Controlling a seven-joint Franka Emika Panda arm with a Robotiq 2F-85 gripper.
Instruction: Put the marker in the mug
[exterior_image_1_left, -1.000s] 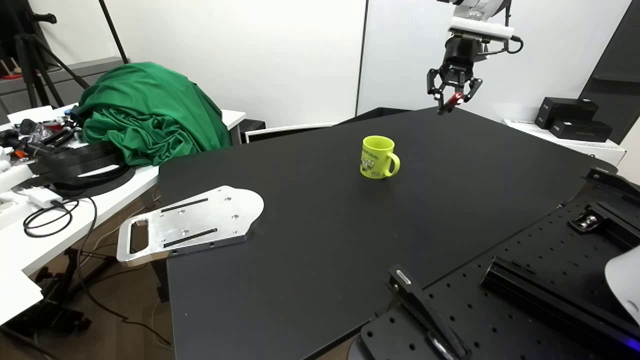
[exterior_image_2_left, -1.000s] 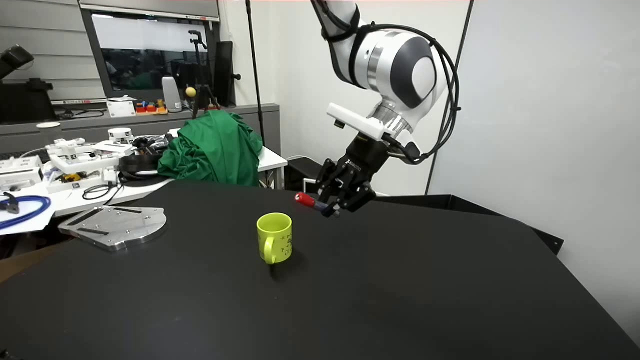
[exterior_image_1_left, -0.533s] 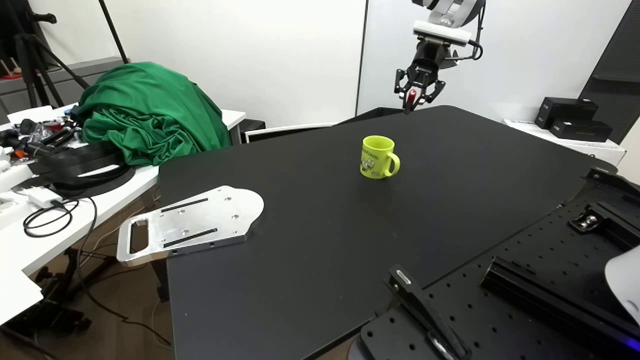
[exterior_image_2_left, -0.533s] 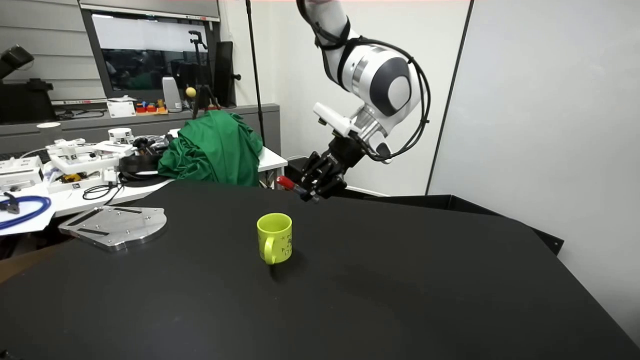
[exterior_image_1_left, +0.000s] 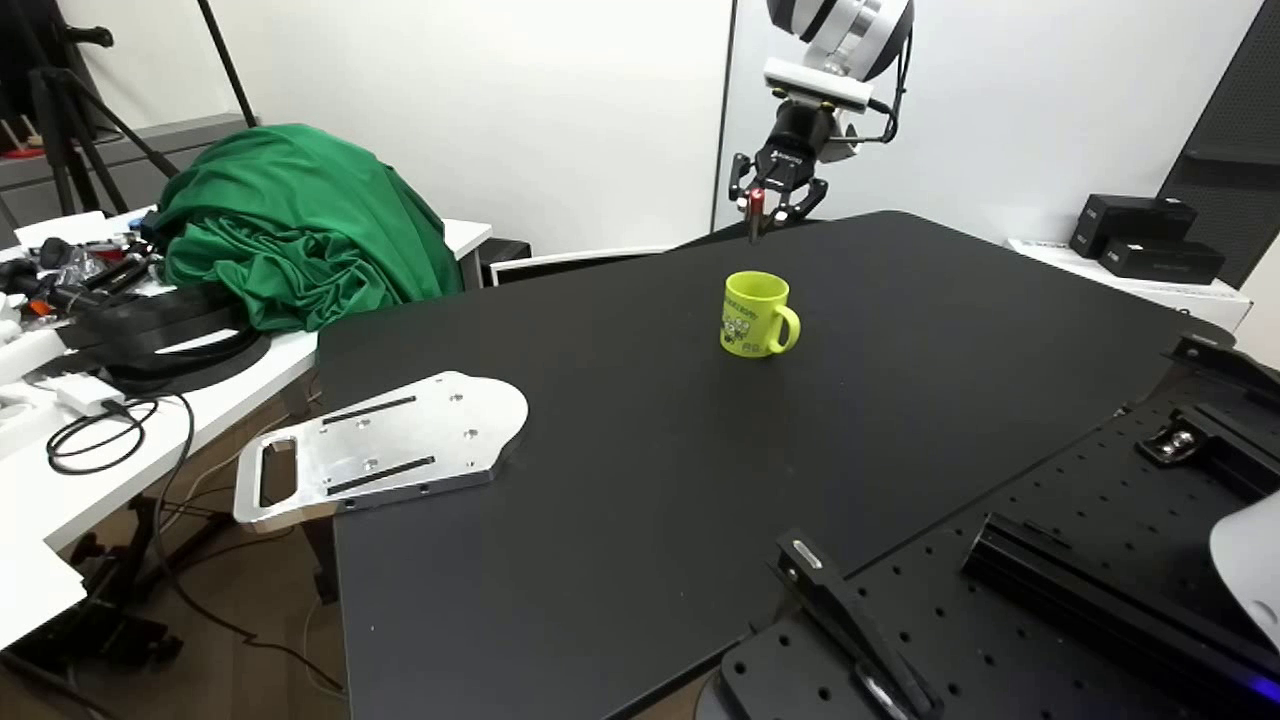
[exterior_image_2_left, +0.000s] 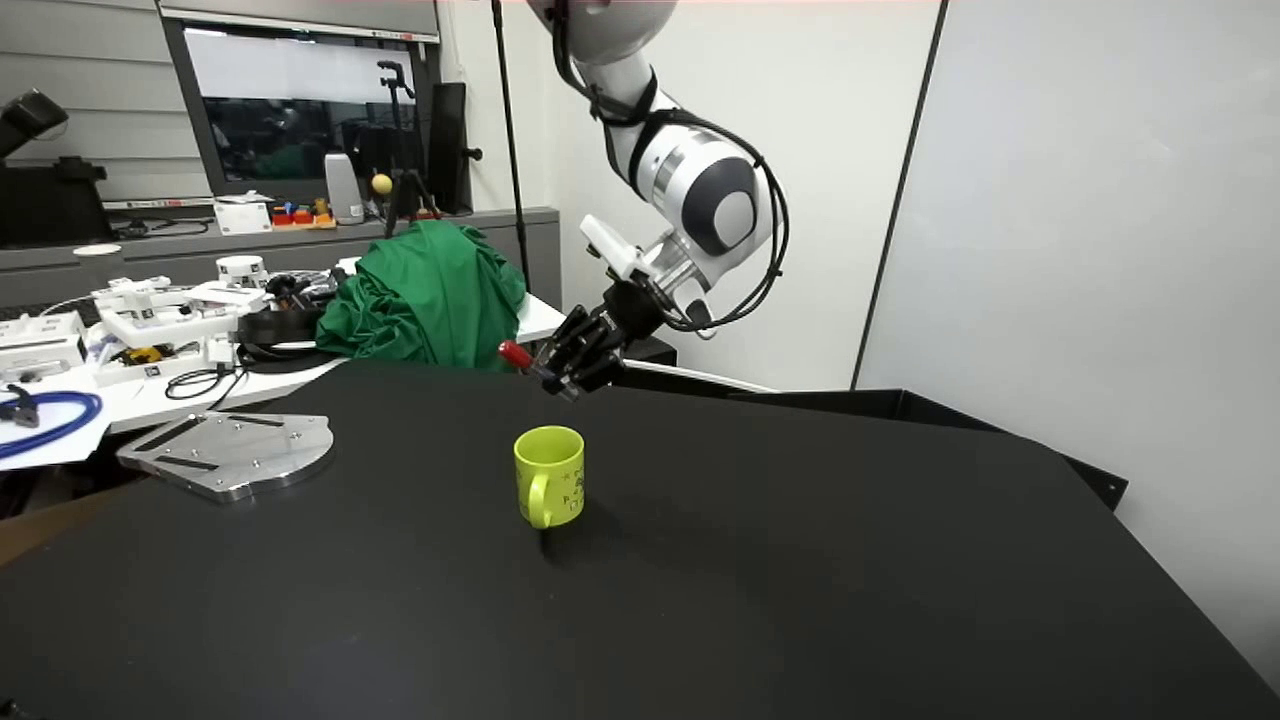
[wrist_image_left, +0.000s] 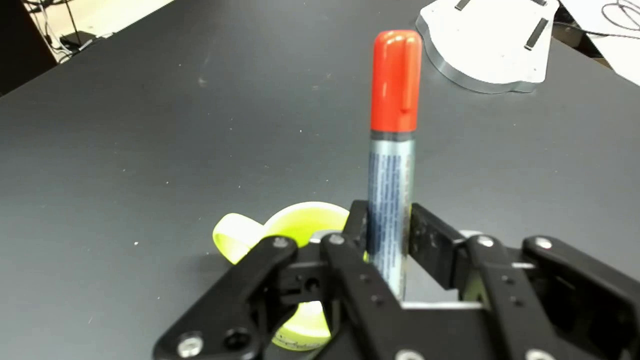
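Note:
My gripper (exterior_image_1_left: 764, 208) is shut on the marker (exterior_image_1_left: 756, 203), which has a red cap and a light grey-blue body. In the wrist view the fingers (wrist_image_left: 389, 235) grip the marker's body (wrist_image_left: 391, 175), with the red cap standing beyond them. In an exterior view the gripper (exterior_image_2_left: 562, 378) holds the marker (exterior_image_2_left: 516, 354) tilted, red cap up to the left. The lime mug (exterior_image_1_left: 752, 318) stands upright on the table, handle to one side; it also shows in an exterior view (exterior_image_2_left: 550, 480). The gripper is above and behind it. In the wrist view the fingers partly hide the mug (wrist_image_left: 300, 220).
A silver metal plate (exterior_image_1_left: 400, 440) lies at the edge of the black table (exterior_image_1_left: 620, 480). A green cloth (exterior_image_1_left: 310, 230) covers part of a cluttered white side table. Black rails and a perforated plate (exterior_image_1_left: 960, 620) lie along the near right side.
The gripper, still holding the marker, has moved left in both exterior views, from far right of the mug to behind it. The marker has turned more upright in an exterior view. The mug has not moved.

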